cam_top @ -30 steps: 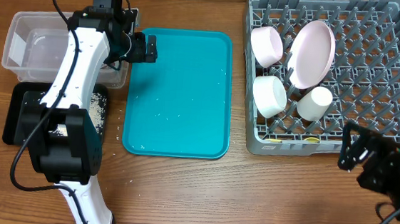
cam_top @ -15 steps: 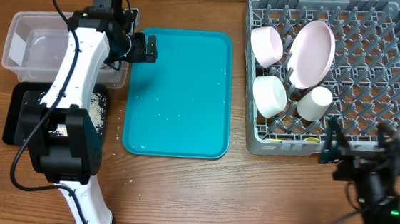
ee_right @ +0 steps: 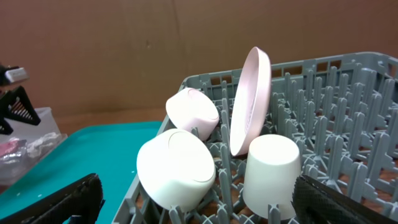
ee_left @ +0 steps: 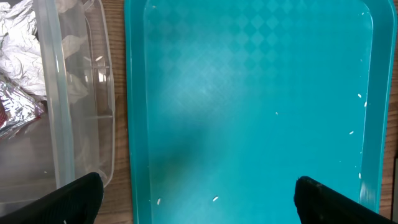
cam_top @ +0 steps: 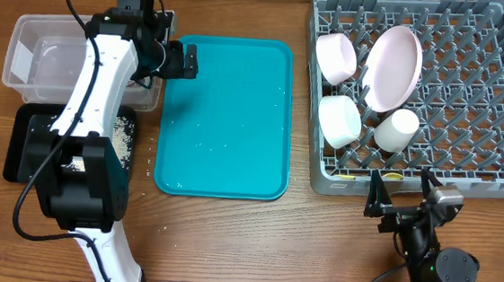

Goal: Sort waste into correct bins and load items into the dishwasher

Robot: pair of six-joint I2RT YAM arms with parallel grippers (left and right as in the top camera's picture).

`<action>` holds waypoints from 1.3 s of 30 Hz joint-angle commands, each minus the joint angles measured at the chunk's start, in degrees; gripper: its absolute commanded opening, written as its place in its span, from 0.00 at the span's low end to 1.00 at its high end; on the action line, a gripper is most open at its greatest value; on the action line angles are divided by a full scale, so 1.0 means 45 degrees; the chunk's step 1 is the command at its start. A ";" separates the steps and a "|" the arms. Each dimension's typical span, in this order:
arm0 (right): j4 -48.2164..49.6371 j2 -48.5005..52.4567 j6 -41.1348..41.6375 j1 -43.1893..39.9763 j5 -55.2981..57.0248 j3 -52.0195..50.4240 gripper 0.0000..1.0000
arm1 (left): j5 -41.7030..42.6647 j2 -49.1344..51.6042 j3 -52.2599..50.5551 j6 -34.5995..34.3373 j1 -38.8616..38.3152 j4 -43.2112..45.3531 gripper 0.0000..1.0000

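Observation:
The teal tray (cam_top: 227, 112) lies mid-table with only a few crumbs on it; it also fills the left wrist view (ee_left: 249, 106). The grey dish rack (cam_top: 498, 106) at the right holds a pink bowl (cam_top: 336, 56), a pink plate (cam_top: 393, 67), a white bowl (cam_top: 339, 121) and a white cup (cam_top: 396, 129); the same dishes show in the right wrist view: bowl (ee_right: 176, 169), cup (ee_right: 270, 174), plate (ee_right: 250, 99). My left gripper (cam_top: 183, 61) is open and empty over the tray's left edge. My right gripper (cam_top: 402, 205) is open and empty in front of the rack.
A clear plastic bin (cam_top: 38, 57) with foil and wrappers (ee_left: 18, 74) stands at the left. A black bin (cam_top: 27, 141) with scattered rice sits below it. A cardboard wall runs behind the table.
My right arm has swung left and lower along the rack's front edge, the gripper now facing the rack. The left arm has not moved.

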 commanded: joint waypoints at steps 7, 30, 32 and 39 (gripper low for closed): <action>0.0194 -0.0758 -0.2157 -0.0044 -0.0894 -0.0933 1.00 | -0.0068 0.0117 0.0238 -0.0126 -0.0087 -0.0019 1.00; 0.1535 -0.0753 -0.0189 -0.0044 0.0563 -0.1715 1.00 | -0.0063 0.0117 0.0238 -0.0126 -0.0087 -0.0019 1.00; 0.1535 -0.0753 -0.0189 -0.0044 0.0563 -0.1715 1.00 | -0.0068 0.0117 0.0238 -0.0126 -0.0087 -0.0019 1.00; 0.1535 -0.0753 -0.0189 -0.0044 0.0563 -0.1715 1.00 | -0.0063 0.0117 0.0238 -0.0126 -0.0087 -0.0019 1.00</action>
